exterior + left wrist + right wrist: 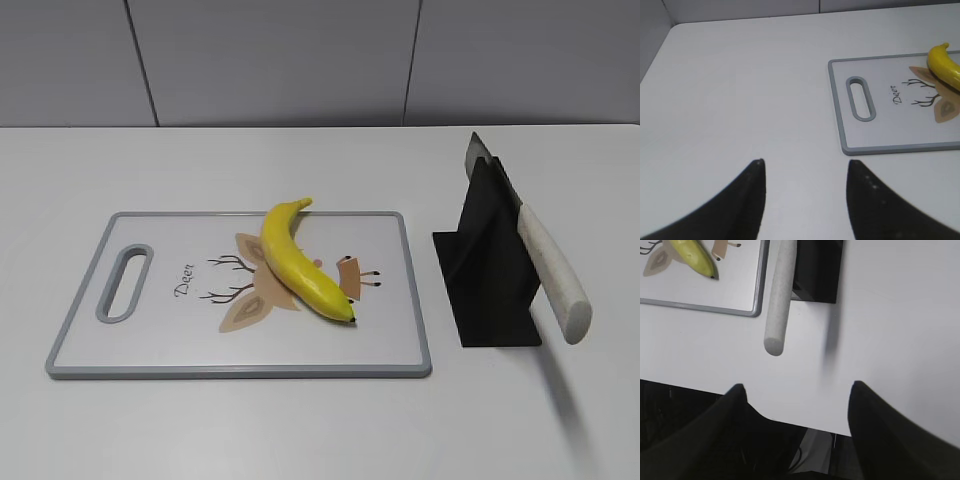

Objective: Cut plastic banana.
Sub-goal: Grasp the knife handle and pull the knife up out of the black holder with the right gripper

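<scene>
Diagonally: plastic banana stem far-left, black tip near-right

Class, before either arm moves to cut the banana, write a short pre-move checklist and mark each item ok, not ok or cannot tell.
1. Glossy yellow plastic banana lies on the grey-rimmed white cutting board: ok.
2. Pale-handled knife rests in the black stand, handle free: ok.
3. Left pincer open, empty: ok.
4. Right pincer open, empty: ok.
5. Banana held steady for cutting: not ok.
6. Blade sharpness: cannot tell.
</scene>
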Robot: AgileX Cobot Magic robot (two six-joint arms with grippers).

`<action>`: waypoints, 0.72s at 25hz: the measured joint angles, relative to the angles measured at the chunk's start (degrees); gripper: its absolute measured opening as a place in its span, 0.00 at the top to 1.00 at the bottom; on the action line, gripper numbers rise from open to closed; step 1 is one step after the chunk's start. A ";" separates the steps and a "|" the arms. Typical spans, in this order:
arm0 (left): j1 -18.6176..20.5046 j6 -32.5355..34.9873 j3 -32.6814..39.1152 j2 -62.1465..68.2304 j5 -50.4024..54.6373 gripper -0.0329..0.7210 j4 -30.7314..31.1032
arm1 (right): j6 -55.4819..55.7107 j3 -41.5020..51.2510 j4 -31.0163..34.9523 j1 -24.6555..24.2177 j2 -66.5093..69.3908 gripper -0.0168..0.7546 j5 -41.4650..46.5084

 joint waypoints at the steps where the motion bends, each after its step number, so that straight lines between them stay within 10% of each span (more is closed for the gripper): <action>1: 0.00 0.00 0.00 0.00 0.00 0.28 0.00 | -0.06 -0.55 0.51 0.09 1.56 0.34 0.00; 18: 0.00 0.00 0.00 0.00 0.00 0.28 0.00 | 12.00 -5.93 -7.38 17.80 24.56 0.35 -1.26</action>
